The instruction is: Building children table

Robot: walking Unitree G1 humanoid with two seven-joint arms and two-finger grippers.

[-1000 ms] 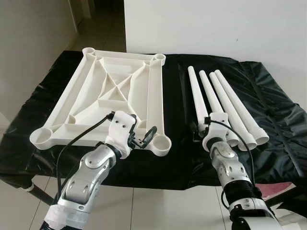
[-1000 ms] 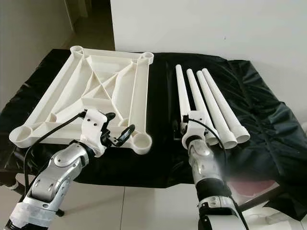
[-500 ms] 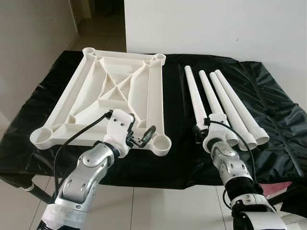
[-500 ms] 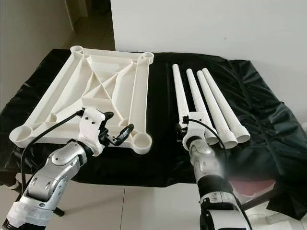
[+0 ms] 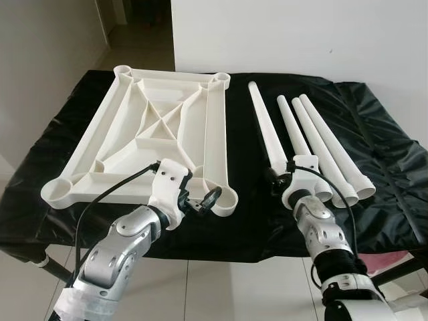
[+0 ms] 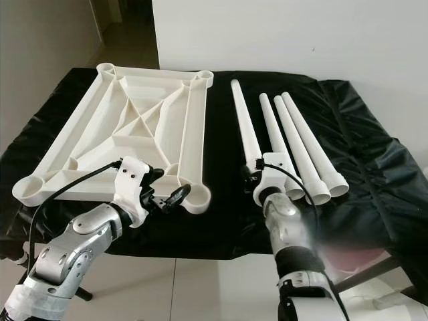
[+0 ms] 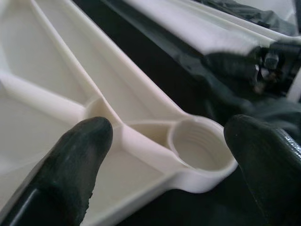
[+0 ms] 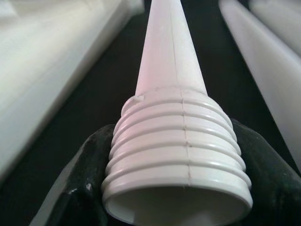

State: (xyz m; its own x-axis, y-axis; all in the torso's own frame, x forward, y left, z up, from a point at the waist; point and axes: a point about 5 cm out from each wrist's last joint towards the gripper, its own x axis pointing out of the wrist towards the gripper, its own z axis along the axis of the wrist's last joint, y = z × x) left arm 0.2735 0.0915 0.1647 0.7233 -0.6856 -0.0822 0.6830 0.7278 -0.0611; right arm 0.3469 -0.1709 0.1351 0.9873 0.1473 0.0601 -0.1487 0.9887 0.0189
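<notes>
The white table top (image 5: pixel 215 134) lies upside down on the left of the black-covered table, with a threaded socket at each corner. My left gripper (image 5: pixel 200 199) stands open at the near right corner socket (image 7: pixel 200 150), one finger (image 7: pixel 70 165) on each side of it. My right gripper (image 5: pixel 277 179) is shut on the threaded end of a white table leg (image 5: pixel 262 127). That leg (image 8: pixel 176 141) points away from me, angled apart from the others.
Three more white legs (image 5: pixel 321 144) lie side by side to the right of the held one. The black cloth (image 5: pixel 381 140) covers the whole table and hangs over its edges. A white wall stands behind, and tiled floor lies below the near edge.
The held leg has shifted left and forward, away from the other three legs. My left gripper has edged closer to the near right corner socket.
</notes>
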